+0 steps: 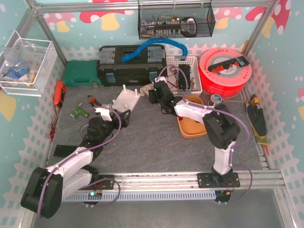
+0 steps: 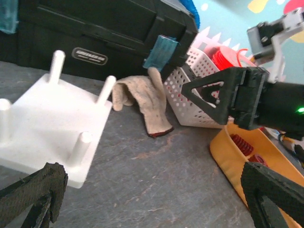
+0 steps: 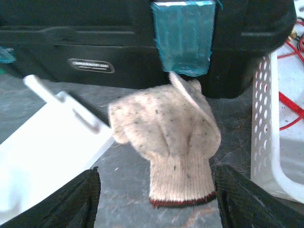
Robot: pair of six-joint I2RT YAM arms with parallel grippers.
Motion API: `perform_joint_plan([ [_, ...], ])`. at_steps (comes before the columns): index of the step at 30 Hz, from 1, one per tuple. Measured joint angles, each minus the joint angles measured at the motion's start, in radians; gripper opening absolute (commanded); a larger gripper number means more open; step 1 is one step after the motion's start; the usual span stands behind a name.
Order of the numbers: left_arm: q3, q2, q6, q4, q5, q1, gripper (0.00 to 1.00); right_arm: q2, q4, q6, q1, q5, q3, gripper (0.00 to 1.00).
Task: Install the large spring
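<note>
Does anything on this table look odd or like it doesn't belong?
Yes: a knitted work glove lies crumpled in front of the black toolbox, between the white peg plate and the white basket. It looks dropped, not part of the spring job.

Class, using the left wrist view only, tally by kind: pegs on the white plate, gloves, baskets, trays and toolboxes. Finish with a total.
pegs: 4
glove: 1
basket: 1
tray: 1
toolbox: 1
Total: 8
</note>
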Motion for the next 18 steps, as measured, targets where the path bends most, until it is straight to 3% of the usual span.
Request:
perform_joint_plan([
  [5,0.025,0.016,0.032,0.001,0.019,-0.051,0.99,-0.176,-0.037,-0.045,0.000,-0.089,-0.096,0.70],
  [11,0.044,0.043,0.080,0.002,0.032,-0.136,0.99,-0.384,-0.106,-0.076,-0.002,-0.084,-0.246,0.67],
  [18,0.079,0.075,0.140,0.001,0.031,-0.226,0.99,-0.565,-0.182,-0.066,-0.070,-0.068,-0.445,0.57],
])
